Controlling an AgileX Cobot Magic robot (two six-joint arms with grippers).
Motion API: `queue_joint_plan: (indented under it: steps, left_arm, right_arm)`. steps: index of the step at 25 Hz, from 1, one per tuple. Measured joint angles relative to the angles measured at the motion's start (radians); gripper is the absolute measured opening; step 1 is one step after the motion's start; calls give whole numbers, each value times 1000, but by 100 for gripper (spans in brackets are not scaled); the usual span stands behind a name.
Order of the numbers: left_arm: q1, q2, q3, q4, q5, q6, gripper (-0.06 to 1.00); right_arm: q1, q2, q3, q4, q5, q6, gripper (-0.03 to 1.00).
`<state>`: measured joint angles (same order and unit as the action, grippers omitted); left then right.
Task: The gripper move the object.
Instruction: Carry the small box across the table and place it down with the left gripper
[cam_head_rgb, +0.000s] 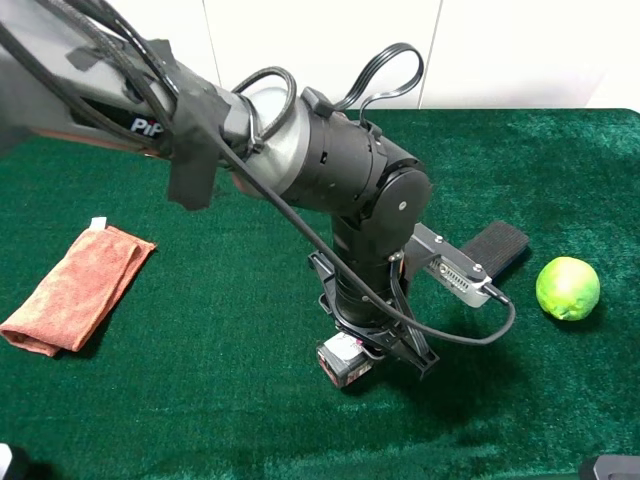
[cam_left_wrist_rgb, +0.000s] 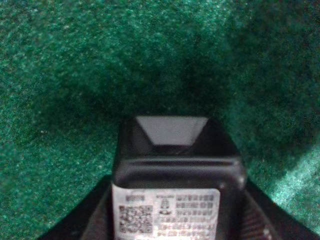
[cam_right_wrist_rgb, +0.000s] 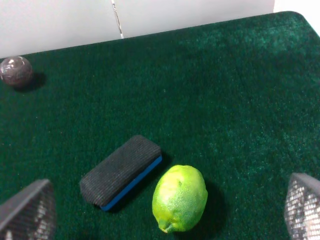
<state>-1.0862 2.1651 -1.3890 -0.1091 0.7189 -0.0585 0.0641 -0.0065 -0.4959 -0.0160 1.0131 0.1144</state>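
Exterior high: left gripper (cam_head_rgb: 362, 352), lower centre, is down on the small dark grey box (cam_head_rgb: 340, 362) on the green cloth (cam_head_rgb: 200, 390).
Left wrist: box (cam_left_wrist_rgb: 175, 165) at bottom centre, clamped between the jaws.
Right wrist: right gripper (cam_right_wrist_rgb: 164, 212) has its fingers wide apart, with a lime (cam_right_wrist_rgb: 180, 197) at lower centre.
Grasp apparently made. Carry and release remain.

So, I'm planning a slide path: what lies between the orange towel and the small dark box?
Nothing: the exterior high view shows only bare green felt between the orange towel and the small dark box.
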Motion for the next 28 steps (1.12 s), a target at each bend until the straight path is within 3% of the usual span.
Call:
queue_joint_plan:
  steps: [6, 21, 28]
  left_arm:
    - [0, 0, -51, 6, 69, 0, 48]
    - [0, 0, -343, 133, 424, -3, 48]
    - [0, 0, -501, 186, 439, -3, 48]
  right_arm:
    - [0, 0, 0, 0, 0, 0, 70]
    - [0, 0, 0, 0, 0, 0, 70]
    - [0, 0, 0, 0, 0, 0, 70]
